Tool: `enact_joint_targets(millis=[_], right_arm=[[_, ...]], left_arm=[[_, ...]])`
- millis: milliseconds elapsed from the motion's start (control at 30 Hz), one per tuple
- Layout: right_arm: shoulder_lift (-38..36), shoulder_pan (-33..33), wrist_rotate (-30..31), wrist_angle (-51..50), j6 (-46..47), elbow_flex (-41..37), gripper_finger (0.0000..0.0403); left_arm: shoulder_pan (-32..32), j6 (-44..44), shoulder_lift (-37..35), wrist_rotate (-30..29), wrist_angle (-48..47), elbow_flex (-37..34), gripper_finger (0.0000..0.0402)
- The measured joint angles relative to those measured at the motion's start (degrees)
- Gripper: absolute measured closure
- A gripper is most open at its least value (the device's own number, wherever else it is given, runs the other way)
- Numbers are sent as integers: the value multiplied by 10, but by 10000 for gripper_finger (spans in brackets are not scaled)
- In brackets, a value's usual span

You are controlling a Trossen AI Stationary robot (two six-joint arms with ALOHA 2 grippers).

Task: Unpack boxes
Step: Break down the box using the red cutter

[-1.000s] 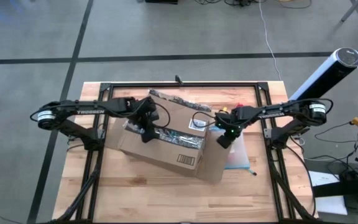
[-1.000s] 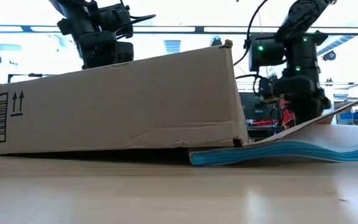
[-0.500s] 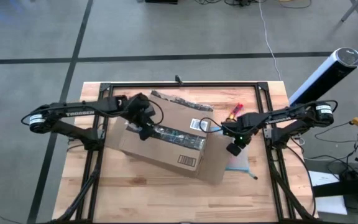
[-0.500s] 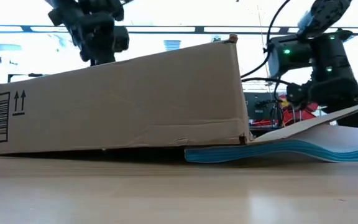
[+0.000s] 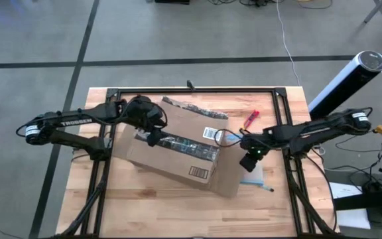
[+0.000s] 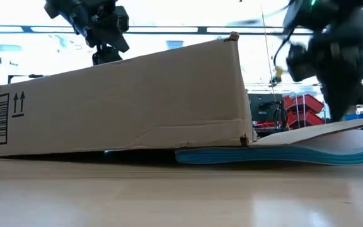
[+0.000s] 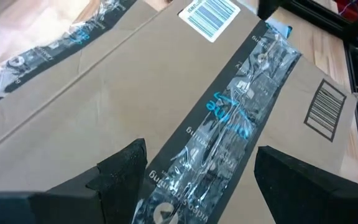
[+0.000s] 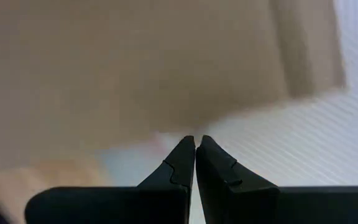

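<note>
- Cardboard is what I mostly see: the brown box lies on the wooden bench, roughly at its centre and turned at an angle to the edges.
- From the low view I read the box as tilted, its right end propped up on a clear pouch with a blue edge that lies partly under it.
- One flap lies folded out flat toward the right arm's side, over the pouch.
- A shiny clear tape strip with blue print runs along the box's top seam, and I can see a white barcode label near its far end.
- My left end effector hovers over the top of the box with its fingers spread wide, straddling the tape strip.
- My right end effector is just beside the box's right end, over the flap and pouch, with its fingertips pressed together and nothing between them.
- A small red tool lies on the bench beyond the right arm, apart from the box.
</note>
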Motion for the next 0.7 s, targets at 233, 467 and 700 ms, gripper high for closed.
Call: enact_joint_targets(millis=[233, 467, 700], right_arm=[[-123, 128, 115, -12, 100, -1, 403], [-121, 307, 284, 22, 174, -8, 403], [-32, 371, 276, 33, 265, -24, 400]], left_arm=[[0, 4, 18, 0, 2, 0, 128], [0, 2, 28, 0, 5, 0, 128], [0, -14, 28, 1, 6, 1, 128]])
